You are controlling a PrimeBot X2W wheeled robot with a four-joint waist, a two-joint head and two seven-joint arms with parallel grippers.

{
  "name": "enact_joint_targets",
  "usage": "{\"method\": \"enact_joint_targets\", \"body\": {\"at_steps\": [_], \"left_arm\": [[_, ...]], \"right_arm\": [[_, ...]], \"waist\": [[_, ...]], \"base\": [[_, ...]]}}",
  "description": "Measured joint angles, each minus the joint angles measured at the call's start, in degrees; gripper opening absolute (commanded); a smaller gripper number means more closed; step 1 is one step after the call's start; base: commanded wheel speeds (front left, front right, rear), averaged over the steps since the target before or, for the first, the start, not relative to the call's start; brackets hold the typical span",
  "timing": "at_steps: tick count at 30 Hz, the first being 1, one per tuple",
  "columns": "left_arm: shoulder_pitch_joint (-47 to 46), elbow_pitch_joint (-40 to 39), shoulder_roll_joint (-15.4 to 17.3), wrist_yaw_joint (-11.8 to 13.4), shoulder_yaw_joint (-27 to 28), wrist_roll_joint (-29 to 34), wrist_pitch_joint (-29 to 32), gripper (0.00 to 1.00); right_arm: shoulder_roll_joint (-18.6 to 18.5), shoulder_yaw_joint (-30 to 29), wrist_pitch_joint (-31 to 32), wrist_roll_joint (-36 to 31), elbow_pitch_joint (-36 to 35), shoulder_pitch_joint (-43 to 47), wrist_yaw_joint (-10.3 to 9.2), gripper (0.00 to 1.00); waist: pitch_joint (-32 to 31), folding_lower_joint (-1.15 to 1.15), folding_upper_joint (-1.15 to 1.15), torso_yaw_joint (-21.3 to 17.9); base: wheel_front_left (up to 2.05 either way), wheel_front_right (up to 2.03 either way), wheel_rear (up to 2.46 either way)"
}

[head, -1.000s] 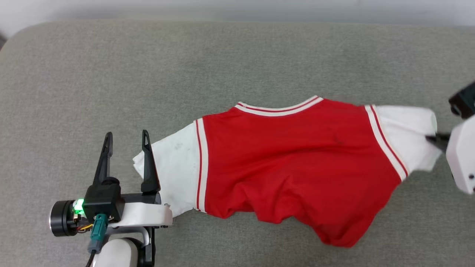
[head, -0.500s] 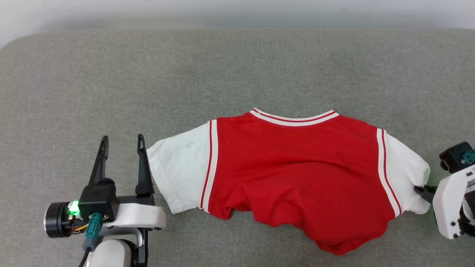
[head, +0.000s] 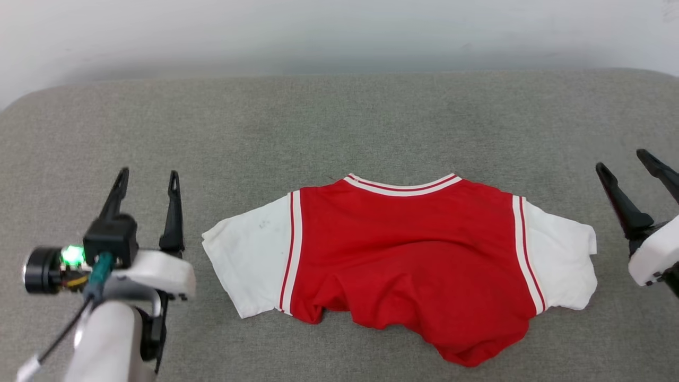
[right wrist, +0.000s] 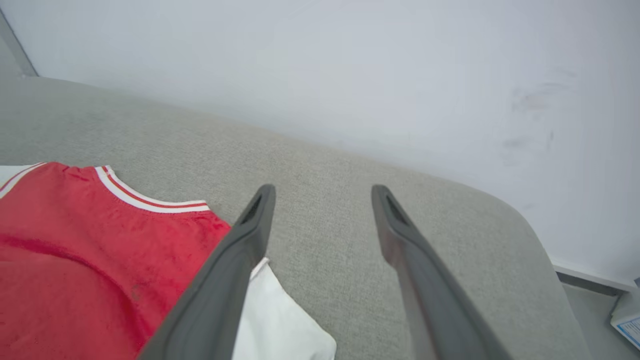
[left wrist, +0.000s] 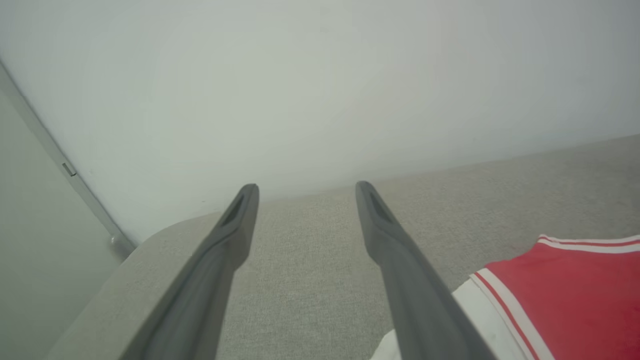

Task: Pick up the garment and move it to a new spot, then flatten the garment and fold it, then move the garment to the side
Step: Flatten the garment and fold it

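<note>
1. Plainly, in the head view the garment [head: 408, 254] lies on the grey fabric-covered counter [head: 339, 122], a plain red face up. Its striped collar points toward the far wall [head: 339, 32], and one white sleeve spreads to each side. The near hem is rumpled and sags to a point at the lower right. The left gripper [head: 148, 174] sits just beside the left sleeve without touching it, fingers spread and grasping nothing. The right gripper [head: 620, 160] sits near the right sleeve, apart from it, also released and empty.

2. In the left wrist view the left gripper [left wrist: 306, 186] has its two dark fingers wide apart over bare counter [left wrist: 310, 280], with nothing between them. The garment [left wrist: 575, 300] fills the lower right corner, showing red cloth, striped trim and the sleeve's white edge. The right-hand finger crosses in front of that sleeve.

3. In the right wrist view the right gripper [right wrist: 324, 189] is spread open with grey counter [right wrist: 325, 280] and the end of the white sleeve showing between its fingers. The garment [right wrist: 75, 250] lies at the lower left, collar trim showing. The left-hand finger passes in front of its white sleeve.
</note>
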Motion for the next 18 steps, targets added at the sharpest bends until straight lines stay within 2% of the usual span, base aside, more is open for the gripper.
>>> {"method": "enact_joint_targets", "body": {"at_steps": [4,9,12,15,18], "left_arm": [[-4.2,1.8,3.2,-3.1,-0.5,-0.2,5.9,1.00],[-9.8,3.4,6.1,-6.5,-1.1,-3.3,15.5,1.00],[-12.5,4.1,7.8,-8.0,-3.2,-5.4,22.3,1.00],[-14.9,4.5,11.0,-8.5,-7.3,-6.9,29.5,1.00],[-17.3,4.0,14.3,-8.7,-13.8,-12.0,37.2,1.00]], "right_arm": [[6.0,-9.2,-4.7,-8.3,-4.2,4.9,0.01,1.00],[14.3,-18.5,-5.9,-17.3,-12.9,11.9,0.00,1.00],[18.8,-21.3,-5.3,-20.8,-17.8,16.0,0.00,1.00],[22.0,-22.7,-4.1,-23.2,-21.6,19.3,0.00,1.00],[23.9,-23.2,-2.6,-24.6,-24.1,21.8,0.00,1.00]], "waist": [[-0.6,0.00,0.00,-0.6],[-0.2,0.00,0.00,-1.1],[0.2,0.00,0.00,-1.3],[0.6,0.00,0.00,-1.5],[1.0,0.00,0.00,-1.8]], "base": [[0.00,0.00,0.00],[0.00,0.00,0.00],[0.00,0.00,0.00],[0.00,0.00,0.00],[0.00,0.00,0.00]]}}
